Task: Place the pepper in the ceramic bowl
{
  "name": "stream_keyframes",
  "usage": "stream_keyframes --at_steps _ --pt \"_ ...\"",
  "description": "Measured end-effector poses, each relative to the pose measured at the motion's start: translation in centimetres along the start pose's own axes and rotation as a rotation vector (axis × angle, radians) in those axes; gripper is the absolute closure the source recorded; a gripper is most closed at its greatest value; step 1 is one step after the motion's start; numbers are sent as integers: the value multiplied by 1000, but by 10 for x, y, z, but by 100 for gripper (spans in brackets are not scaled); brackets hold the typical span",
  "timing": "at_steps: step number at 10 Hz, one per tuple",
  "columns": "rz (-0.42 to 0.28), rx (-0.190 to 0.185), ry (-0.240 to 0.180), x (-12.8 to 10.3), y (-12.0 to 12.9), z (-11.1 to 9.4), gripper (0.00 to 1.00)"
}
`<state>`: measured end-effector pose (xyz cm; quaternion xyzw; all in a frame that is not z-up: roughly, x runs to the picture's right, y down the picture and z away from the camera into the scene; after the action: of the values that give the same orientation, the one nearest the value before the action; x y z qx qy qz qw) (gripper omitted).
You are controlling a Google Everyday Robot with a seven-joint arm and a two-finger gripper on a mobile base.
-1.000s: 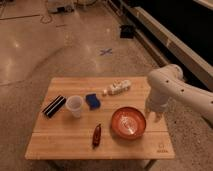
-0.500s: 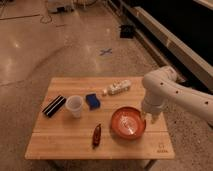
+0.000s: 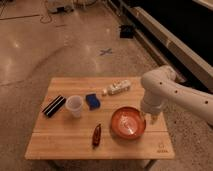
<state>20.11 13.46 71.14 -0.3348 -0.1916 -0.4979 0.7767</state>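
Pepper [image 3: 96,135] lay on the table [image 3: 60,147] just beside the ceramic bowl [image 3: 128,137]. The gripper [image 3: 151,119] hung at the bowl's opposite rim, partly open. It looked light and slick, best pinched across its thicker middle.

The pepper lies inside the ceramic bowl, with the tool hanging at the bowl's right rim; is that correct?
Not quite: the camera view shows the pepper lying on the table just left of the ceramic bowl, not inside it. The tool does hang at the bowl's right rim.
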Motion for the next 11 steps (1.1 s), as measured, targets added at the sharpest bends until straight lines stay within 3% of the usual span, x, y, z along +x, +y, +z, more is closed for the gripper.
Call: stream_keyframes --at_steps 1,3,7,9,11 --pt "4 -5 -1 7 5 2 59" --pt "-7 -21 -4 -1 3 9 59" --pt "-16 -26 -15 -22 -26 15 59" --pt "-13 -18 -15 -31 -12 23 59" --pt "-26 -16 -16 -20 -13 21 59"
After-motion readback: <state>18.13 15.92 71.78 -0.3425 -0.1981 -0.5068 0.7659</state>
